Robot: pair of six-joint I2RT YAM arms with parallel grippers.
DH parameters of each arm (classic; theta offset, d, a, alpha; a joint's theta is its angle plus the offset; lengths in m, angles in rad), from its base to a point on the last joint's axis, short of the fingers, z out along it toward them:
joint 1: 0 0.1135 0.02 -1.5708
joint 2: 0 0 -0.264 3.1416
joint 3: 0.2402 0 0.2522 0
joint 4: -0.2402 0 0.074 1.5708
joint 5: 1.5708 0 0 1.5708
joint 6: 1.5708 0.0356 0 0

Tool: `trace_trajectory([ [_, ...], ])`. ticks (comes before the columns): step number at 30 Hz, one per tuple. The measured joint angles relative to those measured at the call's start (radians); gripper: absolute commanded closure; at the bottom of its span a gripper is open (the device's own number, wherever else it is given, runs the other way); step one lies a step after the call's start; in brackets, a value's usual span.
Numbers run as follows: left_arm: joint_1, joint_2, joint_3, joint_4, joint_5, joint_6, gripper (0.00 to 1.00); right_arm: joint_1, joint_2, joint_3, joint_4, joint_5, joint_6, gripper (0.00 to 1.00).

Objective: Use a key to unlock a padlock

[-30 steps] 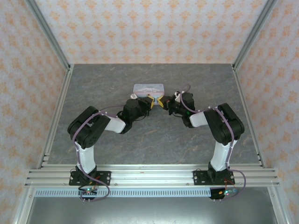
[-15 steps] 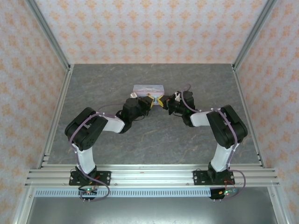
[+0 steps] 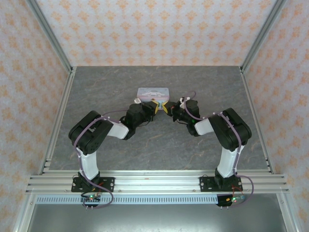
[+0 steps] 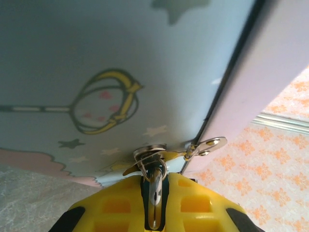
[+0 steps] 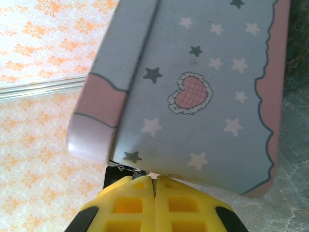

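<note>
Two grippers meet at the front of the box (image 3: 153,91). Your left gripper (image 4: 154,198) is clamped on a thin metal piece (image 4: 155,182) hanging from the box's clasp (image 4: 150,155); you can't tell whether it is the padlock or the key. Your right gripper (image 5: 155,186) is fully closed, tips at the box's edge.

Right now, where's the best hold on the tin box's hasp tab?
Probably the hasp tab's rounded free end, approached from the right in the left wrist view: it juts flat from the tin box's lid seam, clear of the left gripper.
</note>
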Motion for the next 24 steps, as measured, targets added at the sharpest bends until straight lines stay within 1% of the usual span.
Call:
trace_trajectory([
  [5, 0.0, 0.001, -0.017, 0.039, 0.011, -0.011, 1.0, -0.005, -0.012, -0.002, -0.005, -0.014, -0.051, 1.0],
  [11, 0.0, 0.001, -0.039, 0.058, 0.031, -0.008, 1.0, -0.015, 0.005, -0.018, 0.037, -0.062, -0.048, 1.0],
  [19, 0.0, -0.002, -0.05, 0.06, 0.054, 0.004, 1.0, -0.023, 0.005, -0.03, 0.04, -0.098, -0.063, 1.0],
  [24, 0.0, -0.018, -0.079, 0.059, 0.092, 0.019, 1.0, -0.022, 0.005, -0.072, 0.088, -0.121, -0.051, 1.0],
])
